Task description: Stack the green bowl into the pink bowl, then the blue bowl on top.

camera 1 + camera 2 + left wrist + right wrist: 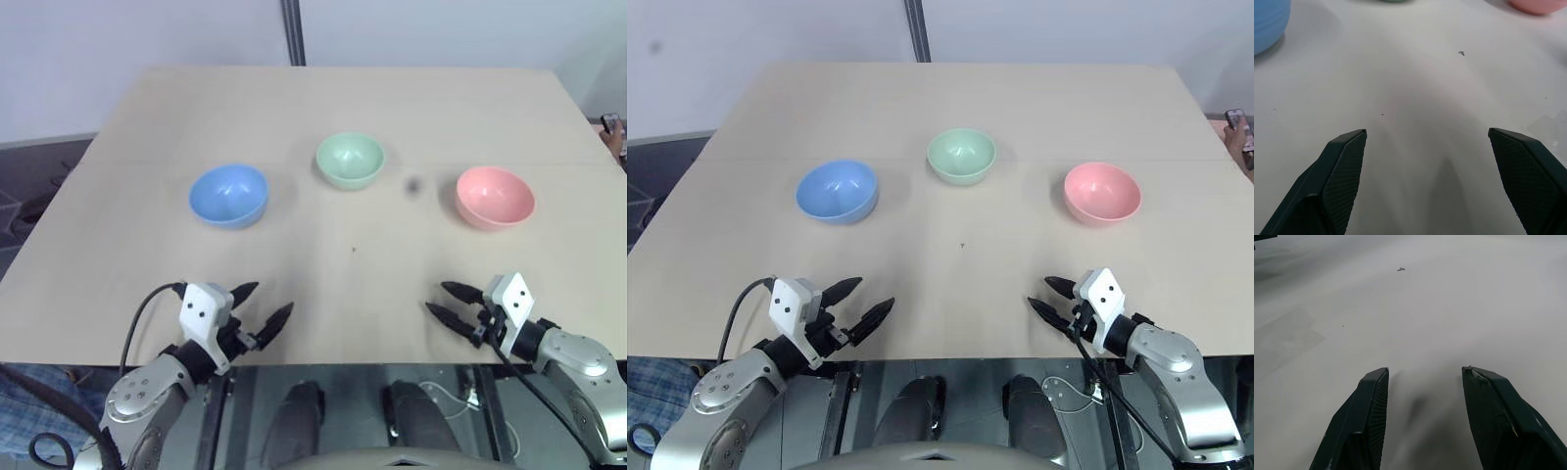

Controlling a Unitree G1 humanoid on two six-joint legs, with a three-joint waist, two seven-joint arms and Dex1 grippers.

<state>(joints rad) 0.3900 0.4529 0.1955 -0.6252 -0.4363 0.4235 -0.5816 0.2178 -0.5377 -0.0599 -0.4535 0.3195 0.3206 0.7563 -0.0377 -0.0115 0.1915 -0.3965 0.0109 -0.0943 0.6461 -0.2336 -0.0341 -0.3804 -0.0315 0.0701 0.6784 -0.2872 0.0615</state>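
The green bowl (350,160) sits upright in the middle of the light wooden surface (343,108), slightly farther from the robot than its neighbours. The blue bowl (228,194) stands well apart on the left, the pink bowl (495,197) well apart on the right; all three are empty and none touches another. A small dark speck (354,250) marks the surface nearer the robot; what it is cannot be told. Near the front edge, the left gripper (263,307) hovers with fingers spread wide, holding nothing. The right gripper (453,303) hovers opposite, its fingers parted less widely, also empty.
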